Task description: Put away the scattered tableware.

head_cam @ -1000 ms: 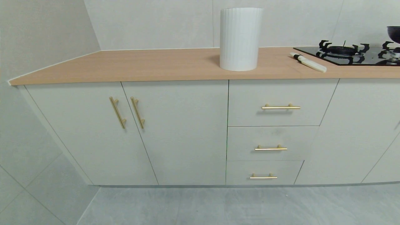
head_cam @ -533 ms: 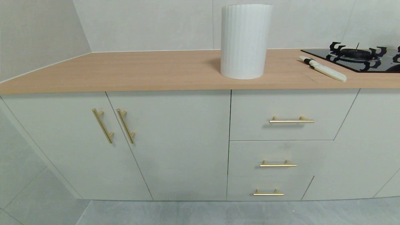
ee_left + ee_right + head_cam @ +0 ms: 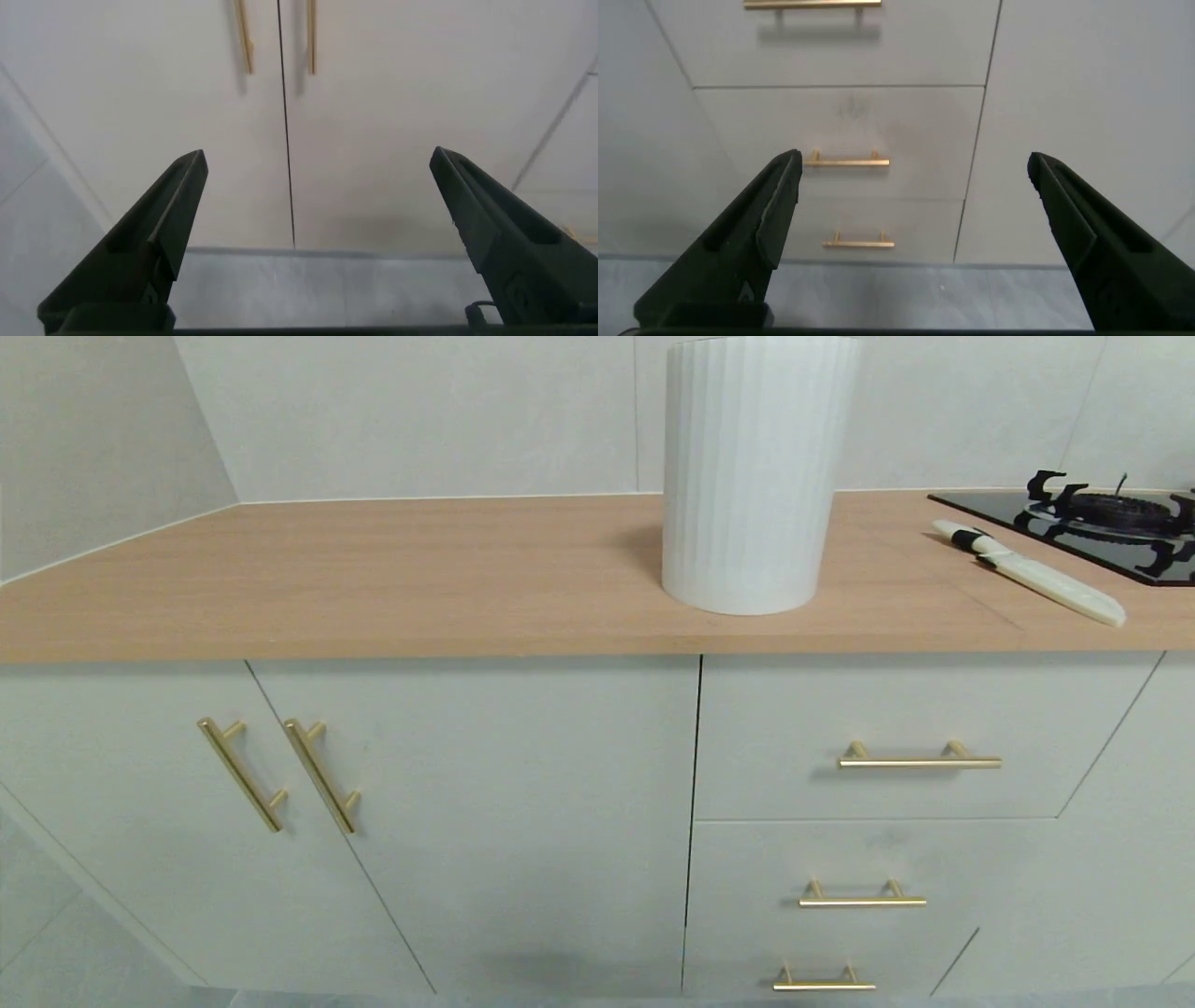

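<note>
Closing on the counter with both grippers empty; the knife waits by the hob.

Head view: the knife (image 3: 1027,574) lies flat on the wooden countertop (image 3: 373,579), just beside the black hob (image 3: 1111,518) and apart from the tall white ribbed container (image 3: 752,476), which I take to be its home. Left wrist view: my left gripper (image 3: 318,163) hangs low before the 2 cabinet doors (image 3: 392,121), jaws spread wide, holding nothing. Right wrist view: my right gripper (image 3: 913,161) faces the drawer fronts (image 3: 840,121), likewise released and empty. In my judgement the right arm sits nearer the knife. I'd raise it above counter height first, come down over the knife's middle, pinch across its width, and keep clear of the container.
</note>
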